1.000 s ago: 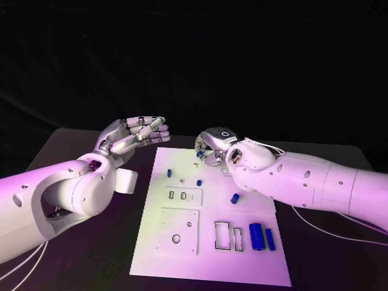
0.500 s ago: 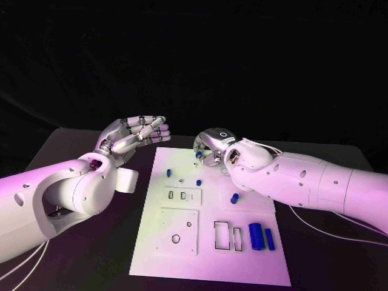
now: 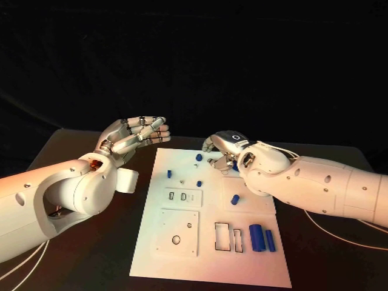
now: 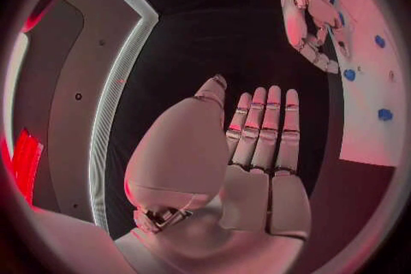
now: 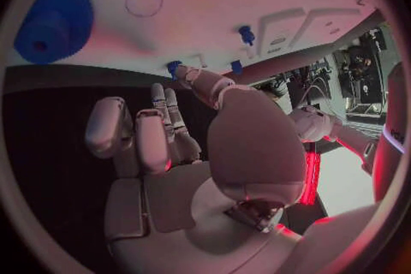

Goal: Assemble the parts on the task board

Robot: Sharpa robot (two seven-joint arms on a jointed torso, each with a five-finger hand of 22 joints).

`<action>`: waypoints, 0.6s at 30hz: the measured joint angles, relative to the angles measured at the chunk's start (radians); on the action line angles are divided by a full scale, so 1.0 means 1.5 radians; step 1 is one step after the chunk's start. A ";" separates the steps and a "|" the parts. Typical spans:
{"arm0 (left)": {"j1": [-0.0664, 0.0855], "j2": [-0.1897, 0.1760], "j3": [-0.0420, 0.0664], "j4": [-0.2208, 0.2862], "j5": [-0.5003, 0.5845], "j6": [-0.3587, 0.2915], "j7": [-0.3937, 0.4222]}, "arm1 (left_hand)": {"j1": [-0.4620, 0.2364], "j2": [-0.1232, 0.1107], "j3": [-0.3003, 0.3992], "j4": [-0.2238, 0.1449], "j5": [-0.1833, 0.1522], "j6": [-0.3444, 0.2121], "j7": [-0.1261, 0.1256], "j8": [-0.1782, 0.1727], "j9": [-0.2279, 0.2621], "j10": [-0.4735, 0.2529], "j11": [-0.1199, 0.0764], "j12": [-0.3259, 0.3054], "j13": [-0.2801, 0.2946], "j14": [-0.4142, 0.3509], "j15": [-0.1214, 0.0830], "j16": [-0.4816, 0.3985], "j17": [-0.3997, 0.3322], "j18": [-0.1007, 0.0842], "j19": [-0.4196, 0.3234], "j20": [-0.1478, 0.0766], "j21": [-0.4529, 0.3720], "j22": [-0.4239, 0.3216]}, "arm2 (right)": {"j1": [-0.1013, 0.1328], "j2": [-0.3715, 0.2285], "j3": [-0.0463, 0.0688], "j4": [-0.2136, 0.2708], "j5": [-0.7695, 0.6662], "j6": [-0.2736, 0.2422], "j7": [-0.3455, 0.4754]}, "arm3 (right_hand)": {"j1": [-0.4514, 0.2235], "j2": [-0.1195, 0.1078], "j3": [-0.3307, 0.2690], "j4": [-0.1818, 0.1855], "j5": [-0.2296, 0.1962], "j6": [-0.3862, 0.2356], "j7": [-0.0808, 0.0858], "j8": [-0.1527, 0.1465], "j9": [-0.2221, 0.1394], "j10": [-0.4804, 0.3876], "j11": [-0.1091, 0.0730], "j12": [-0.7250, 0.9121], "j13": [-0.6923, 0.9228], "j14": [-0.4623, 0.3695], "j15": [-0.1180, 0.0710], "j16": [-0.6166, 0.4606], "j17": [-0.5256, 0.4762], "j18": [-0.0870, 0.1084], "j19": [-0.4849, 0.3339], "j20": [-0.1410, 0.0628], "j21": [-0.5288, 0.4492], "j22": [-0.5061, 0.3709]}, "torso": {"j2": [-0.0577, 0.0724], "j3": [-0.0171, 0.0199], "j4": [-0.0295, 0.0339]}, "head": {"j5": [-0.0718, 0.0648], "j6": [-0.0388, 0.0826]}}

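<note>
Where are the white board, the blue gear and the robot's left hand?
task board (image 3: 247,260): head view, bare near corner.
blue gear (image 5: 53,19): right wrist view, its face.
left hand (image 3: 138,133): head view, its fingers.

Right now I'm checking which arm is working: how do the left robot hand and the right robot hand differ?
The left robot hand is raised beside the task board, off its left edge; the right robot hand reaches over the board's far end. The left robot hand's fingers are straight and together; the right robot hand's fingers curl down close to small blue parts. Both are silver, and neither plainly holds anything.
</note>
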 measured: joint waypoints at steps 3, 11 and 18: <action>0.000 -0.002 0.000 -0.001 0.000 0.000 -0.001 | 0.000 0.000 0.000 0.000 0.000 0.000 0.000 0.000 0.000 0.000 0.000 0.000 0.000 0.000 0.000 0.000 0.000 0.000 0.000 0.000 0.000 0.000 | 0.003 -0.039 0.002 0.036 0.001 -0.003 -0.001 | -0.002 -0.001 -0.009 0.008 -0.002 0.014 -0.001 0.000 -0.001 0.019 -0.004 0.009 0.001 0.000 0.000 0.002 0.006 0.000 0.001 0.000 0.002 0.009 | 0.000 0.0006 -0.0016 | 0.000 0.002; 0.000 -0.007 0.000 -0.001 0.000 0.001 -0.002 | 0.000 0.000 0.000 0.000 0.000 0.000 0.000 0.000 -0.001 0.000 0.000 -0.004 0.000 -0.002 0.002 0.000 0.000 0.000 0.000 0.000 0.000 0.000 | 0.019 -0.132 0.005 0.093 0.086 -0.007 -0.007 | -0.038 -0.015 -0.071 0.046 -0.002 0.024 -0.019 0.001 -0.002 0.145 -0.033 0.067 0.034 -0.001 -0.018 0.035 0.050 0.000 0.034 -0.020 0.029 0.052 | -0.001 0.0033 -0.0110 | 0.000 0.008; 0.000 -0.008 0.000 -0.004 0.000 0.002 -0.004 | 0.000 0.000 0.000 0.000 0.000 0.000 0.000 0.000 -0.001 0.000 0.000 -0.004 0.000 -0.002 0.002 0.000 0.000 0.000 0.000 0.000 0.000 0.000 | 0.022 -0.164 0.005 0.099 0.178 0.015 -0.015 | 0.020 0.010 -0.251 0.093 -0.026 -0.032 -0.035 0.010 0.031 0.146 -0.053 0.292 0.244 -0.001 -0.037 0.059 0.084 0.000 0.053 -0.038 0.049 0.088 | -0.002 0.0072 -0.0181 | 0.002 0.010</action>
